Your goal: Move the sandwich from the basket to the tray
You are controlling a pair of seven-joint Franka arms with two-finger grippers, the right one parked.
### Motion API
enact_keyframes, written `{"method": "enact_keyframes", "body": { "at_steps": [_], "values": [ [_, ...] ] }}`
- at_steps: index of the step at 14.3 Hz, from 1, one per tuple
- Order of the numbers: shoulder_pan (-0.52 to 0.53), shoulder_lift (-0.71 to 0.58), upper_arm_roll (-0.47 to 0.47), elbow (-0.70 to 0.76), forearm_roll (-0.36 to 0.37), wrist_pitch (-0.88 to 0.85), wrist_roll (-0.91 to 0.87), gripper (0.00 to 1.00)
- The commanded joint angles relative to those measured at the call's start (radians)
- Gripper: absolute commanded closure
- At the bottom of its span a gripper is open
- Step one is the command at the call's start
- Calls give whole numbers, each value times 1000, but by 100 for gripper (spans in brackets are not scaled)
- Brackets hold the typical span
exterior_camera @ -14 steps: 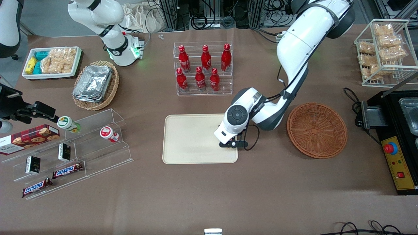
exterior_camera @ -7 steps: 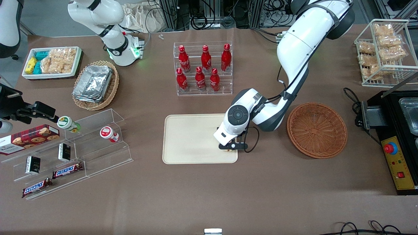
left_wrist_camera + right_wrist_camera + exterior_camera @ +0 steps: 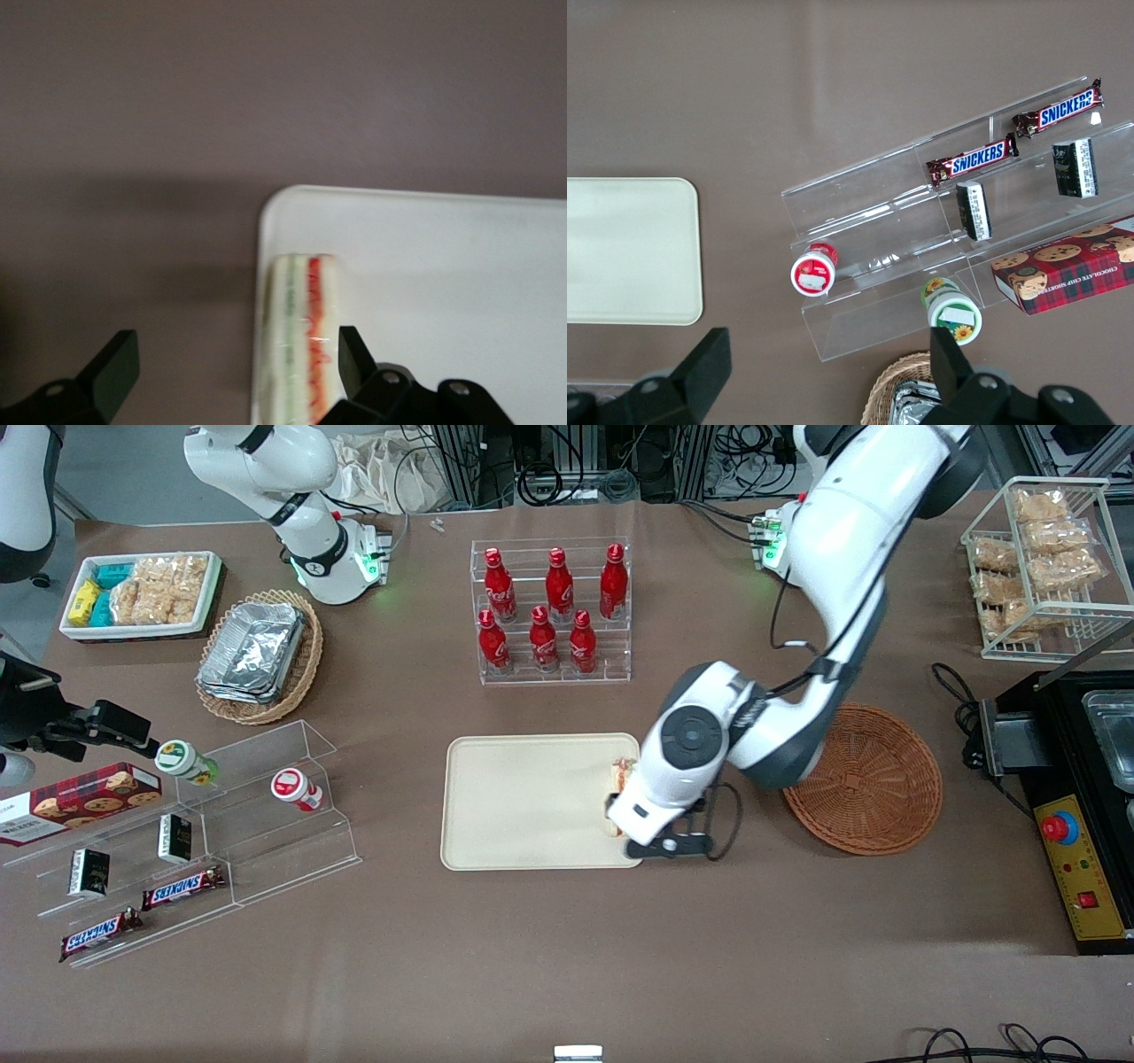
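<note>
The sandwich (image 3: 624, 772) (image 3: 301, 345), pale bread with red and green filling showing along its edge, rests on the cream tray (image 3: 523, 806) (image 3: 443, 266) just inside the rim at the end nearest the basket. My left gripper (image 3: 232, 350) hangs open above it. One black finger is over the tray close beside the sandwich, and the other is wide apart over the brown table. In the front view the white wrist covers part of the sandwich and the fingers. The reddish-brown round basket (image 3: 859, 779) sits beside the tray with nothing in it.
A clear rack of red bottles (image 3: 551, 611) stands farther from the front camera than the tray. Acrylic shelves with snack bars and jars (image 3: 186, 833) and a tan basket of foil containers (image 3: 259, 655) lie toward the parked arm's end. A black machine (image 3: 1076, 806) borders the basket.
The gripper has opened and risen, shifting slightly toward the basket. The sandwich, hidden under the hand before, now shows lying on the tray.
</note>
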Motion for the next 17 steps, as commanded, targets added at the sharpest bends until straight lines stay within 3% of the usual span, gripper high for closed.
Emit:
{"method": "enact_keyframes", "body": {
  "at_steps": [1, 5, 9, 12, 14, 17],
  "values": [
    [54, -135, 1, -22, 5, -106, 0, 0],
    [187, -259, 2, -22, -4, -169, 7, 0],
    [278, -291, 8, -30, -23, -238, 44, 0],
    [252, -314, 116, -39, -44, -240, 136, 0],
    [216, -342, 222, -56, -108, -267, 280, 0],
    [202, -379, 299, -82, -127, -341, 491, 0]
  ]
}}
